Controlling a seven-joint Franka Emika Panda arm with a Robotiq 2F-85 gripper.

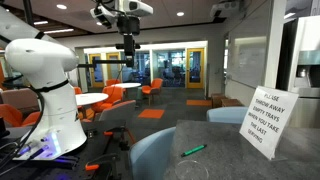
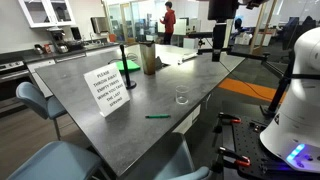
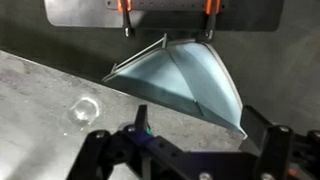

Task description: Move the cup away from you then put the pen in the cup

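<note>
The clear cup (image 2: 181, 97) stands upright on the grey table (image 2: 110, 125); it also shows in the wrist view (image 3: 85, 109). The green pen (image 2: 157, 116) lies flat on the table a little nearer the table's edge than the cup, apart from it, and shows in an exterior view (image 1: 194, 150). I can make out the cup there. My gripper (image 2: 217, 52) hangs high above the table, well away from both, also seen in an exterior view (image 1: 127, 47). In the wrist view its jaws (image 3: 190, 145) are open and empty. A small green spot there (image 3: 147, 130) may be the pen.
A white sign (image 2: 110, 88) stands on the table, also seen in an exterior view (image 1: 263, 118). A dark container (image 2: 149, 58) and a black stand (image 2: 127, 64) are at the far end. Blue-grey chairs (image 3: 190, 80) (image 2: 35, 100) sit at the table's edges.
</note>
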